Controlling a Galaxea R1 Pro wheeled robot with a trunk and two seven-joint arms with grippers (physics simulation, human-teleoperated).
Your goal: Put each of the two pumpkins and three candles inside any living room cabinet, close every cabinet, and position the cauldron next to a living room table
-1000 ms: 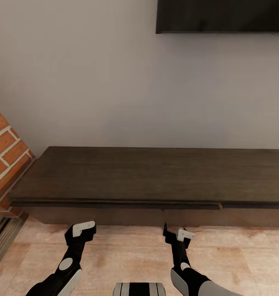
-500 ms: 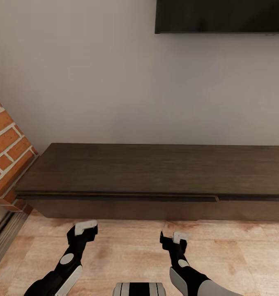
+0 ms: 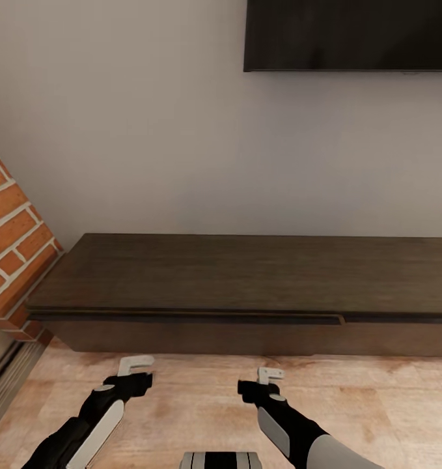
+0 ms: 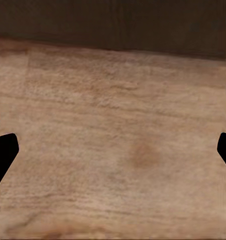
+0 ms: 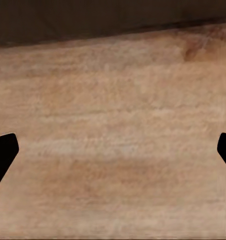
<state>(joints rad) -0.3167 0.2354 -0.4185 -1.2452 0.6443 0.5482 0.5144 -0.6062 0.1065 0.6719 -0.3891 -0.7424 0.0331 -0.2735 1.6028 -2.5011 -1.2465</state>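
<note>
Black fingertips (image 4: 3,152) of our left gripper (image 3: 135,366) stand wide apart and hold nothing; our right gripper (image 3: 270,376) is spread the same way, also empty. Both hang over the wooden floor (image 3: 201,397). The cabinet (image 3: 247,286) lies just beyond them, against the far wall, drawers closed.

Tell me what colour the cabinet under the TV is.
Dark brown wood, top and front alike; the cabinet shows best in the head view.
</note>
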